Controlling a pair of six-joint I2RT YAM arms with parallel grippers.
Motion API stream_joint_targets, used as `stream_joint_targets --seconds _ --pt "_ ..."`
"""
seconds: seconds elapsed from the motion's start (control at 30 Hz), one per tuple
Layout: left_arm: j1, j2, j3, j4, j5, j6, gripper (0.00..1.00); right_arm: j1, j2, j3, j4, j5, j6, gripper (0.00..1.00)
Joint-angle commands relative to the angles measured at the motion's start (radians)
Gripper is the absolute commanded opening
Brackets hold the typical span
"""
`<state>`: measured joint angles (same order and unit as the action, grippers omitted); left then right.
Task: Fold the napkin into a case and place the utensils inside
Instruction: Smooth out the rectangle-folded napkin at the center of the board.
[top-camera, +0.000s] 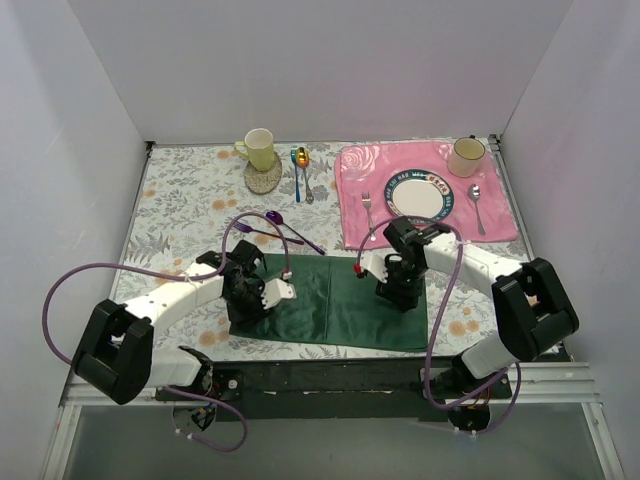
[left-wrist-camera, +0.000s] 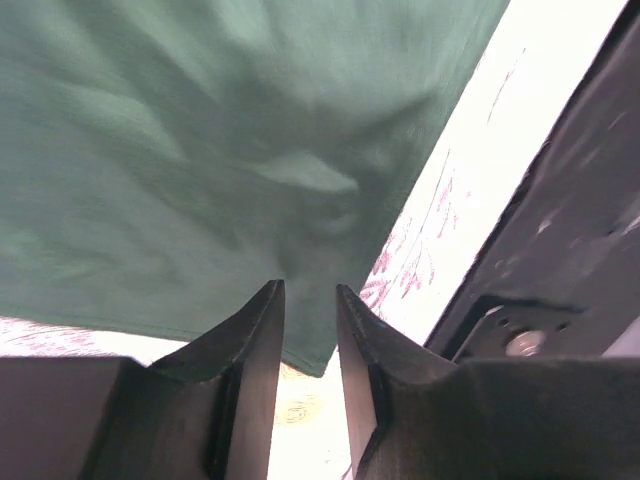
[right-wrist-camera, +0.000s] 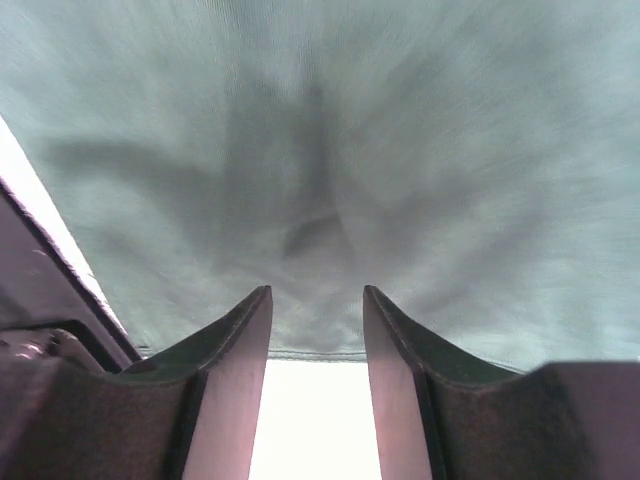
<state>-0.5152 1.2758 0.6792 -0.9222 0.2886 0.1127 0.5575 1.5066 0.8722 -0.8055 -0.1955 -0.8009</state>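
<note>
The dark green napkin (top-camera: 330, 305) lies flat as a wide rectangle near the table's front, with a crease down its middle. My left gripper (top-camera: 246, 305) points down over its near left corner. In the left wrist view the left gripper (left-wrist-camera: 305, 288) is open by a narrow gap, with the wrinkled napkin (left-wrist-camera: 200, 150) under the tips. My right gripper (top-camera: 399, 297) is over the napkin's right part. In the right wrist view the right gripper (right-wrist-camera: 317, 290) is open above the napkin's (right-wrist-camera: 320, 130) hem. The purple spoon (top-camera: 290, 228) and purple fork (top-camera: 256, 232) lie just behind the napkin.
A pink placemat (top-camera: 500, 222) at the back right holds a plate (top-camera: 418, 193), a silver fork (top-camera: 368, 212), a silver spoon (top-camera: 477, 205) and a cream mug (top-camera: 466, 155). A yellow-green mug (top-camera: 260, 150) on a coaster and the blue and gold spoons (top-camera: 301, 172) are at the back.
</note>
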Motion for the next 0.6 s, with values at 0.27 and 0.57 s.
stream_joint_targets --seconds 0.27,0.57 --pt "0.152 -0.056 0.514 0.343 0.41 -0.604 0.98 -0.067 -0.276 0.404 0.236 -0.259 0.434 0.99" --pt "0.155 0.117 0.479 0.597 0.614 -1.005 0.98 -0.068 -0.162 0.338 0.359 -0.47 0.741 0.99"
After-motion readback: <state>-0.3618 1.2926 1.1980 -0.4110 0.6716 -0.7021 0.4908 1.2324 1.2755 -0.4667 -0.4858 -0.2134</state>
